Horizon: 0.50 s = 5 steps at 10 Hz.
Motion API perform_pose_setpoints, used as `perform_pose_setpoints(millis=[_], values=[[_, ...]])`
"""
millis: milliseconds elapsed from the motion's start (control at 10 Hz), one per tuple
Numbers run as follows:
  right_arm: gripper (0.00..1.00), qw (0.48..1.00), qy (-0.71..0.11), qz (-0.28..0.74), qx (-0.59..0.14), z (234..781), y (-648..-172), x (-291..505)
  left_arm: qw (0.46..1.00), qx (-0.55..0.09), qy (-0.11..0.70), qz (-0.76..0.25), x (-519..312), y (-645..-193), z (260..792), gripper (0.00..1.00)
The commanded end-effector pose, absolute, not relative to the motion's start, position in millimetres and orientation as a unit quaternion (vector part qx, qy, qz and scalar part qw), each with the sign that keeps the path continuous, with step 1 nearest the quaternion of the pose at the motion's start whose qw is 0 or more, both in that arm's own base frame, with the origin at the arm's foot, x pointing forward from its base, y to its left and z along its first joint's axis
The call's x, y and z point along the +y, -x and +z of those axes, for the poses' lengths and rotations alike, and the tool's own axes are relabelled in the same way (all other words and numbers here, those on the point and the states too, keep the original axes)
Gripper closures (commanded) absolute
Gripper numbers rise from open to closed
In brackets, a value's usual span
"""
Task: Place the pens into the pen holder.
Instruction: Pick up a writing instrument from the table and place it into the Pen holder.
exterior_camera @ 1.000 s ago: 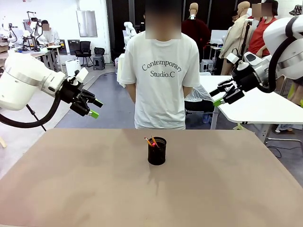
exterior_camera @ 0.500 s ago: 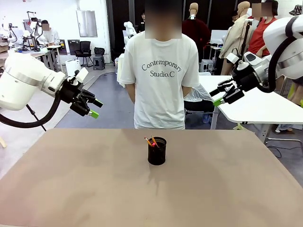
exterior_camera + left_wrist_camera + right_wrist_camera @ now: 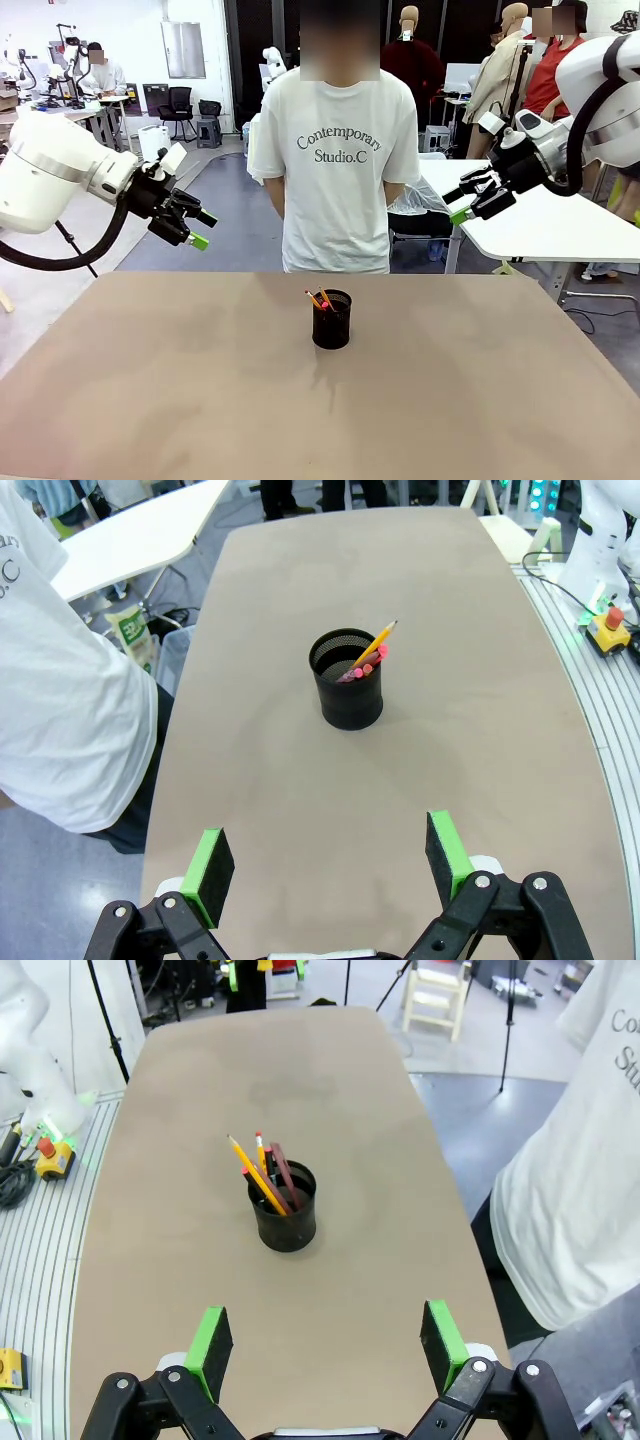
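Mid-table, well clear of every edge, the pen holder holds the pens; both grippers' jaws stand apart, raised.

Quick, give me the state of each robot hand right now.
Left hand: open, holding nothing, raised off the table.
Right hand: open, holding nothing, also raised.

pens' lower ends hidden inside holder
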State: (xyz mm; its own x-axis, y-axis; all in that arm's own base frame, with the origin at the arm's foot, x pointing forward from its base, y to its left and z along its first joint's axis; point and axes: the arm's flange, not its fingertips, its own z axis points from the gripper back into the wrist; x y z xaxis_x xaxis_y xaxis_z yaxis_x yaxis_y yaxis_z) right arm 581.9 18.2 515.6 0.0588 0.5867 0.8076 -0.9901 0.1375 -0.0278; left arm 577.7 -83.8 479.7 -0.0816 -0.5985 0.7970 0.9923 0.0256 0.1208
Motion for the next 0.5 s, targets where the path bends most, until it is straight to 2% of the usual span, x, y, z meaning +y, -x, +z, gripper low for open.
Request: perform_pose_setpoints(millis=[0,400], values=[[0.00,0.668,-0.288,0.590,-0.350,515.7,-581.3,18.2,0.620,-0.359,0.273,-0.643,-82.8,-576.9,481.2,0.00],[0.00,0.668,-0.288,0.590,-0.350,515.7,-581.3,18.2,0.620,-0.359,0.273,-0.643,-82.8,-576.9,481.2,0.00]])
